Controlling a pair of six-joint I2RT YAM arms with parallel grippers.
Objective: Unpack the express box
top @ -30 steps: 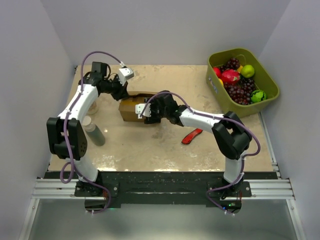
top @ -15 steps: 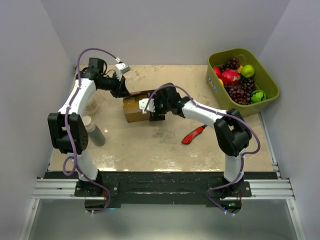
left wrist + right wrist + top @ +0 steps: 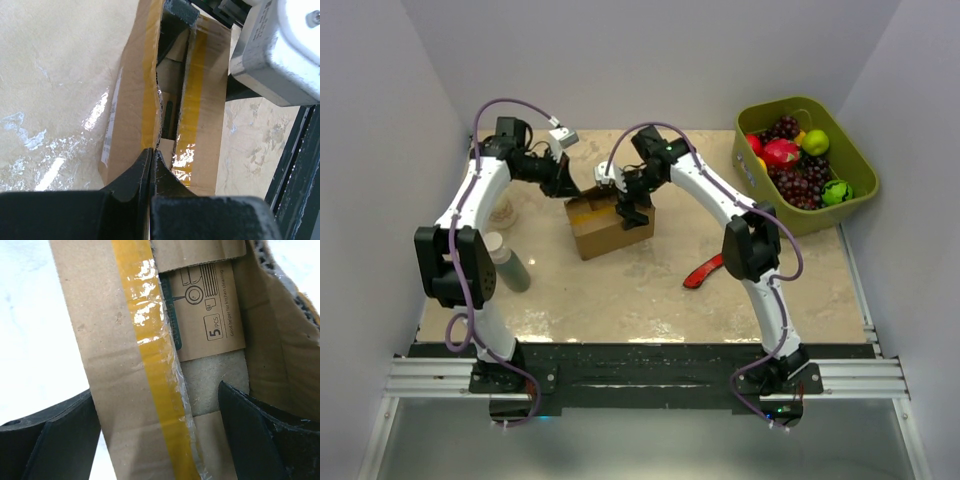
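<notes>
The express box [image 3: 605,232] stands on the table's middle left, its yellow-taped top flaps parted. My left gripper [image 3: 578,187] is at its far left corner. In the left wrist view the gripper [image 3: 151,152] is shut, pinching the edge of the box's left flap [image 3: 132,100]. My right gripper [image 3: 628,210] reaches down over the box top from the far side. In the right wrist view it [image 3: 156,390] is open and straddles a taped flap [image 3: 105,340], one finger outside and one inside the box. A printed cardboard pack [image 3: 210,315] lies inside.
A green bin [image 3: 855,165] of fruit stands at the back right. A red-handled tool [image 3: 705,272] lies right of the box. A grey bottle [image 3: 510,268] and a small cup [image 3: 493,242] stand at the left, near my left arm.
My right arm swung from the box's right end up over its far side. The box turned and shifted a little nearer. My left gripper stayed at the far left corner.
</notes>
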